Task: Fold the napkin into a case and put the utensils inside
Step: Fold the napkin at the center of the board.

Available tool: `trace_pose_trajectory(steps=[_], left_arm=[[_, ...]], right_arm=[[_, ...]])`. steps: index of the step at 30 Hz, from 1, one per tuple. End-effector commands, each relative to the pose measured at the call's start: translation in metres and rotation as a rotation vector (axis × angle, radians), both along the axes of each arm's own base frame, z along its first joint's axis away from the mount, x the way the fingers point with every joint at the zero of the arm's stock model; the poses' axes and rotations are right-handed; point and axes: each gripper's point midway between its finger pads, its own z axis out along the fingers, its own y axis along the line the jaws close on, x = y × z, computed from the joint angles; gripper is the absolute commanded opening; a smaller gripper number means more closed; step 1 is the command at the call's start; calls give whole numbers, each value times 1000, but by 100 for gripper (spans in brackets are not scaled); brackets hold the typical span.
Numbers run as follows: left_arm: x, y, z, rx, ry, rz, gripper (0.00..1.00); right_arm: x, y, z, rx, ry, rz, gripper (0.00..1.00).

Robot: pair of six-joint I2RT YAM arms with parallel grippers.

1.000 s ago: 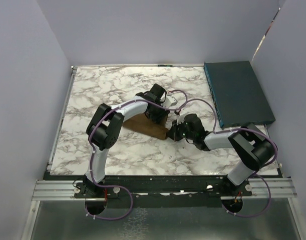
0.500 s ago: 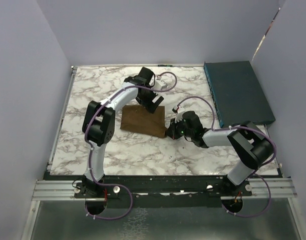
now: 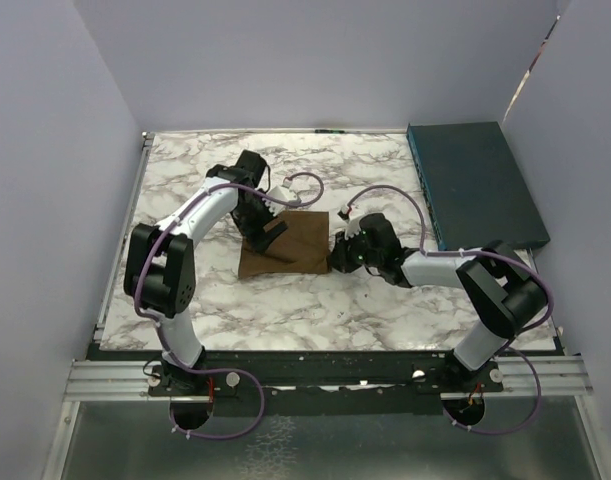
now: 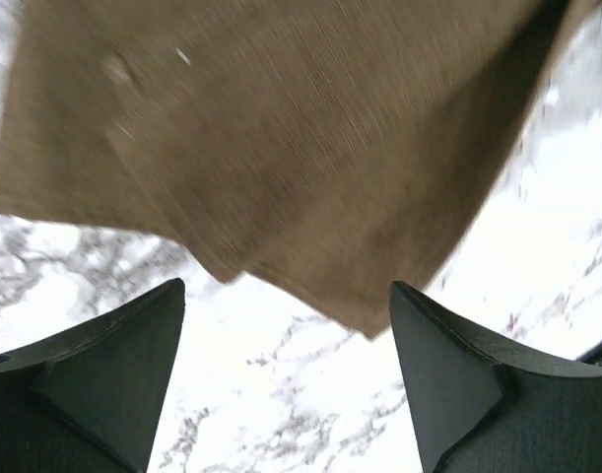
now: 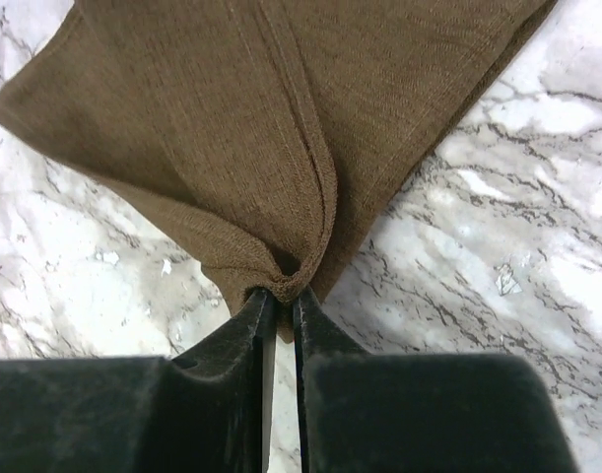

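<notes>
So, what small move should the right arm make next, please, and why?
Probably open the right gripper and ease back: it pinches a bunched edge of the napkin, which lies folded flat on the table, while the left gripper is open.

Left gripper [image 4: 286, 288], jaws now wide apart, moved from napkin's [image 3: 303, 245] far right corner to above its left edge. Napkin, earlier lifted at far edge, seemingly dropped flat. Right gripper [image 5: 281, 296] shifted slightly along napkin's right edge.

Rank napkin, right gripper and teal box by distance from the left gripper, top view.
1. napkin: just beyond the open left gripper, centre.
2. right gripper: pinching the napkin's right edge.
3. teal box: far right, at the back.
</notes>
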Motion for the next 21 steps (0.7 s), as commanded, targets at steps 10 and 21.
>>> trace_pose_trajectory(steps=[10, 21], left_arm=[[-84, 32, -5, 34, -23, -311, 76], [-70, 33, -41, 158, -134, -292, 52]], right_arm=[[10, -6, -22, -86, 76, -56, 6], [13, -8, -16, -90, 65, -72, 6]])
